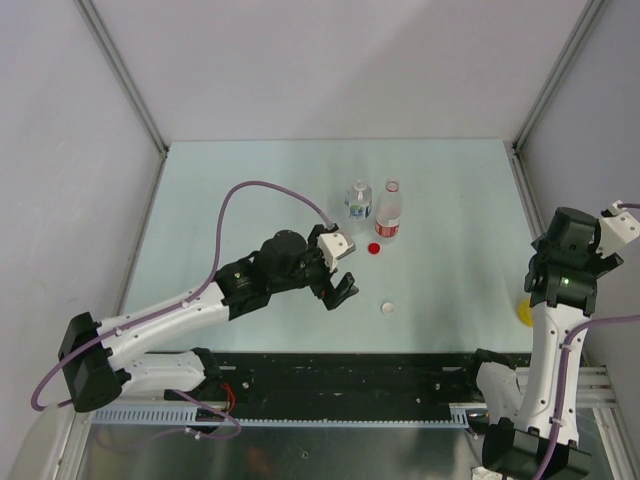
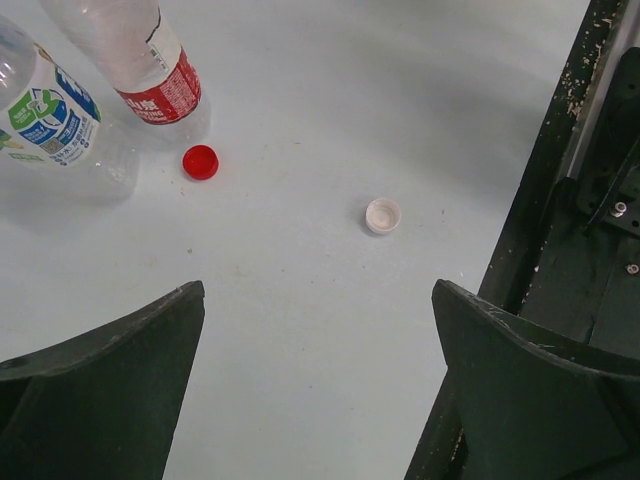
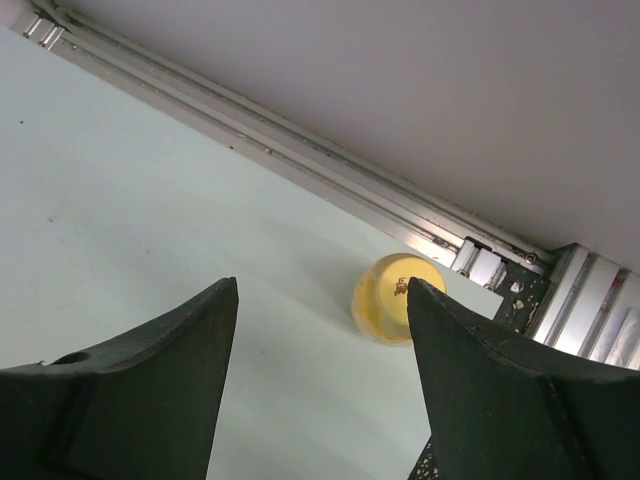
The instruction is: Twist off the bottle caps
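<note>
Beside the right claw [image 3: 322,285], the yellow bottle [image 3: 390,300] shows better from the wrist.

The pale bench [image 1: 250,180] carries a blue-green-labelled bottle [image 1: 358,203], a red-labelled bottle [image 1: 389,213], a red cap [image 1: 374,249], a white cap [image 1: 387,308] and, near its right edge, a yellow bottle [image 3: 392,300].

We are seeing bright, even light from overhead, leaving only a faint, soft shadow on the table [image 2: 330,100] beside the blue-labelled bottle [image 2: 50,115]. Close to the wrist lenses the dark fingers [image 2: 100,390] are looking soft, and the yellow bottle [image 3: 395,297] is smearing slightly.
</note>
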